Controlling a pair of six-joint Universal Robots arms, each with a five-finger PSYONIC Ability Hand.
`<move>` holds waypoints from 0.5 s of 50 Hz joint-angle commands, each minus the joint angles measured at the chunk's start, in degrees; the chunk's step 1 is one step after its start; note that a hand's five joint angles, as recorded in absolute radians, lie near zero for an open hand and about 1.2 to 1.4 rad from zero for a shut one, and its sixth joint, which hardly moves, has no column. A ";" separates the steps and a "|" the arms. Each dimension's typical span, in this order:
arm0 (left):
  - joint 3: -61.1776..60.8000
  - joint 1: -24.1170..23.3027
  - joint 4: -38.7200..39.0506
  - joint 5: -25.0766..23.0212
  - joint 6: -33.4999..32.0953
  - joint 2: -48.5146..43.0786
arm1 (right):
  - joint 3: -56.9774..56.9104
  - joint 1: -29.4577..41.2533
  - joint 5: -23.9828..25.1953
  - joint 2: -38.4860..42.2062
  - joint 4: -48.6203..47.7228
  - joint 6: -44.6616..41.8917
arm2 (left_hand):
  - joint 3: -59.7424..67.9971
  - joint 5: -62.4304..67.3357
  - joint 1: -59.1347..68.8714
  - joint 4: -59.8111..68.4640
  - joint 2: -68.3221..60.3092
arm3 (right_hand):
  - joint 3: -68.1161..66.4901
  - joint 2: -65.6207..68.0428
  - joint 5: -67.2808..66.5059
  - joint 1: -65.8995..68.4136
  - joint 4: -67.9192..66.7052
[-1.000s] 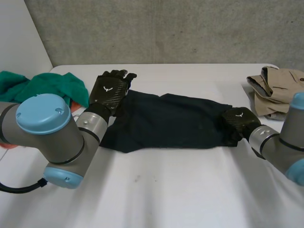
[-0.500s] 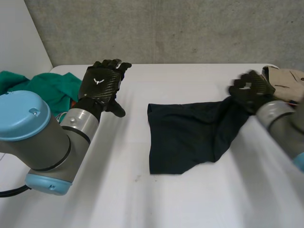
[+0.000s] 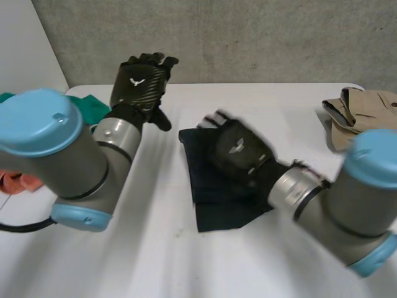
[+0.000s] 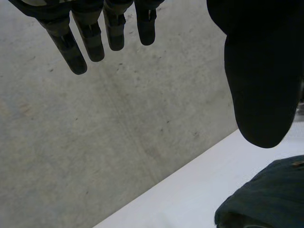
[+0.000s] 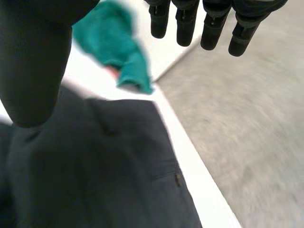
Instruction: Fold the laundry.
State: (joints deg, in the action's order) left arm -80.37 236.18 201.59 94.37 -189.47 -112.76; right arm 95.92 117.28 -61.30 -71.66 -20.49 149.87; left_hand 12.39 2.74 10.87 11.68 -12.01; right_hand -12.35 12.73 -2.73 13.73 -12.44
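Two empty hands: left hand (image 3: 141, 84) raised at far left, fingers straight; right hand (image 3: 239, 149), fingers straight, over the dark trousers (image 3: 205, 189) mid-table.

We see even, diffuse overhead light in the head view: the white table (image 3: 186, 261) reads bright, the grey wall (image 3: 260, 37) sits mid-tone, and the light-blue cap (image 3: 40, 118) on the left arm carries a soft sheen on top. The dark cloth (image 3: 198, 186) goes near-black with little fold detail, while the beige garment (image 3: 363, 115) keeps gentle shading in its creases. In the wrist views we get the left hand (image 4: 259, 71) and right hand (image 5: 33, 61) as flat dark silhouettes against brighter surroundings.
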 commanded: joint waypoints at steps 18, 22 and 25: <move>31.32 -10.56 -23.17 7.49 -0.02 -29.71 | -32.35 -14.45 0.83 21.98 30.76 16.95 | -1.84 -2.19 -0.32 -1.13 1.46 | 2.35 -2.73 2.73 -3.73 2.44; 31.50 -10.30 -26.95 7.49 -0.11 -30.77 | -36.59 -14.01 1.53 27.01 32.61 15.71 | -1.67 -2.02 -0.15 -0.96 1.29 | 2.35 -2.73 2.73 -3.73 2.44; 30.97 -10.30 -31.34 7.41 -0.11 -31.03 | -38.17 -14.19 2.23 29.73 33.93 15.10 | -1.84 -2.19 -0.32 -1.13 1.46 | 2.35 -2.73 2.73 -3.73 2.44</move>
State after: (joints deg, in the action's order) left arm -48.79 225.60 176.26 101.87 -189.52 -143.25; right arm 61.77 102.91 -60.21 -47.51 11.28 166.46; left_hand 12.40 2.74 10.87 11.69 -12.02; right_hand -12.35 12.73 -2.73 13.73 -12.44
